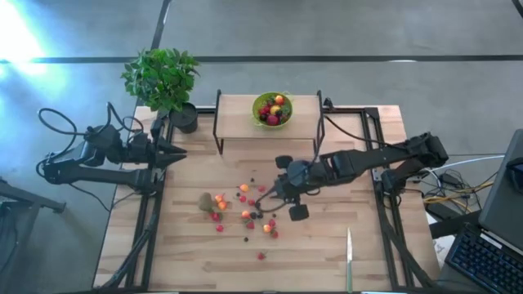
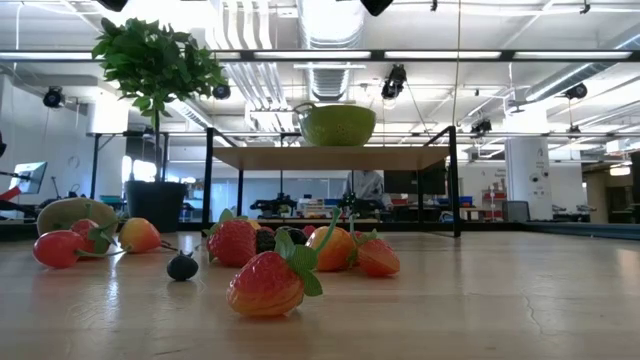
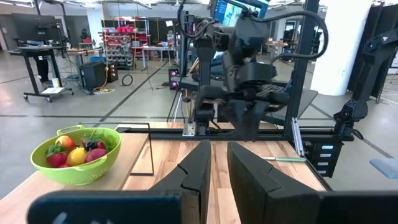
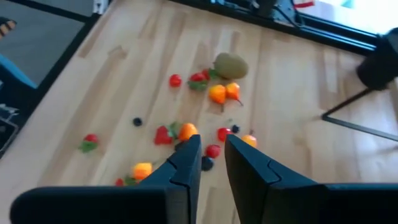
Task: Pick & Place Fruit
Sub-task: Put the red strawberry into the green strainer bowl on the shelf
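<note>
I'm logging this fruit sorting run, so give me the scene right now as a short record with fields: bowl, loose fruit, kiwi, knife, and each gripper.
bowl: lime-green bowl on the raised wooden shelf, already holding several fruits
loose fruit: small red, orange and dark pieces scattered mid-table
kiwi: brown kiwi at the left edge of the scatter
knife: knife lying near the table's front edge, right side
left gripper: left gripper slightly open, empty, parked at the table's left side
right gripper: right gripper above the scattered fruit, fingers narrowly apart, nothing visibly held
</note>
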Robot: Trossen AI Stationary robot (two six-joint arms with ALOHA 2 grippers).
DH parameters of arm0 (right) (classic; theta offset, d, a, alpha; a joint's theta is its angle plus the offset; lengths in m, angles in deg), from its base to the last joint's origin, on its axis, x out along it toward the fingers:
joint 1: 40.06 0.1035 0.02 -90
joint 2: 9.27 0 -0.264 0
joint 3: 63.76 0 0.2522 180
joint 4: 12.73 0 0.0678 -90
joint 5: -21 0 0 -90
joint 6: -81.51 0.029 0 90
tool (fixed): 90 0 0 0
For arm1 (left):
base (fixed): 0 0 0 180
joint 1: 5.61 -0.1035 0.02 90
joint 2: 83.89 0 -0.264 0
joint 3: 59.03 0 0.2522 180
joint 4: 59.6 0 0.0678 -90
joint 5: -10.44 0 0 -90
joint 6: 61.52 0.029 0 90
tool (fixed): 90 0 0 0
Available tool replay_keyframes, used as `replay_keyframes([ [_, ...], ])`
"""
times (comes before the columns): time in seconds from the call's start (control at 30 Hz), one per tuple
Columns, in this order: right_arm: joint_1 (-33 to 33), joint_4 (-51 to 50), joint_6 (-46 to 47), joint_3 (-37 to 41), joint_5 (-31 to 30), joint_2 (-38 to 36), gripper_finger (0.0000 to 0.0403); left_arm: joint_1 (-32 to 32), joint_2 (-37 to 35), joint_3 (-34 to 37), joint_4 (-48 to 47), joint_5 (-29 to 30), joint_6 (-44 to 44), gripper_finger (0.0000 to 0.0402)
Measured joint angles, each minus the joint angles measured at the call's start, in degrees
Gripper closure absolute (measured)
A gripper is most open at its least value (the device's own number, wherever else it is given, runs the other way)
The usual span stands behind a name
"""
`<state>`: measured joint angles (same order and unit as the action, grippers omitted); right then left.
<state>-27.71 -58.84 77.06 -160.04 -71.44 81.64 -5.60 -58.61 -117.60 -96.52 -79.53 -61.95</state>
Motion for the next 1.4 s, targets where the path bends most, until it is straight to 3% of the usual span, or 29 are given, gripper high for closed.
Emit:
replay_keyframes([
  [0.3,4.36,6.4,-0.02,5.87,0.11,0.0,0.0308,0.0,0.0,0.02,-0.01,0.01,-0.01,0.0339],
  [0.83,11.27,29.94,0.11,19.81,1.6,1.02,0.0237,0.0,0.0,0.0,0.01,0.01,0.0,0.0339],
  [1.4,12.93,29.05,1.5,13.9,6.77,16.81,0.0213,0.04,0.02,0.01,-0.01,-0.01,0.0,0.0339],
])
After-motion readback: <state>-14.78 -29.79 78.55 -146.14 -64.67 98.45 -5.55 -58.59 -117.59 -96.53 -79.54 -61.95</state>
